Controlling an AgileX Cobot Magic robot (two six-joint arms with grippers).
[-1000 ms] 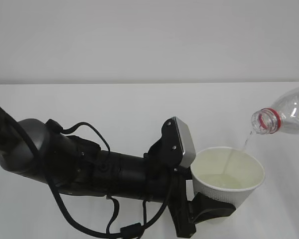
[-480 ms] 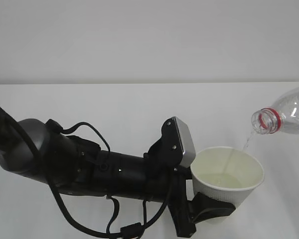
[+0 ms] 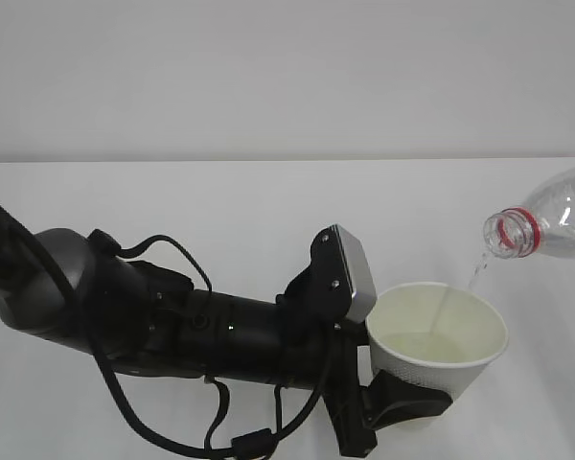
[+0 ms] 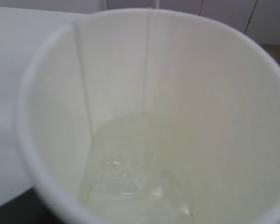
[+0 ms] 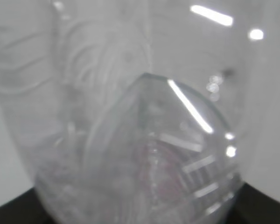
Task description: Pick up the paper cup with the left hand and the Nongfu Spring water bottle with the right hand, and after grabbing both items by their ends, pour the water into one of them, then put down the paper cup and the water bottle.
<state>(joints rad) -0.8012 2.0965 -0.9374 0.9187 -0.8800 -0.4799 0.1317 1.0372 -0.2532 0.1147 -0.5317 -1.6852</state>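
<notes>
Pouring in hand, so steadiness first. On the left, hold the cup (image 3: 439, 356) level and motionless, mouth up, with no twist of the wrist: paper walls give under a hard squeeze, and a slack grip lets the base slip. Aim for the stream (image 3: 475, 272) to land well inside the far rim rather than on it. At present falls thin from the bottle mouth, just above and right of that rim, into a shallow pool of water (image 4: 135, 184) covering little more than the bottom. On the right, tip the bottle (image 3: 548, 222) by small degrees, neck low, red ring just outside the cup's edge. Avoid a sudden tilt, likely to gulp and splash over the side onto the table (image 3: 220, 206). Right the bottle before drawing either arm away, judged the safest order.

Then the claws. Left claw (image 3: 402, 401): black fingers closed around the cup's lower part, cradling it from below and behind, set fairly wide by the cup's girth. Cup right of centre in the exterior view, seemingly clear of the table. From the left wrist, only the cup's cream inside and a dark bit of finger at the lower left corner. Right claw (image 5: 135, 219): outside the exterior view; from the right wrist, merely dark edges at the bottom corners, with the clear bottle filling the picture between them. Judged clamped on the bottle's rear end, moderately wide, given the bottle aloft on its side at the right edge
</notes>
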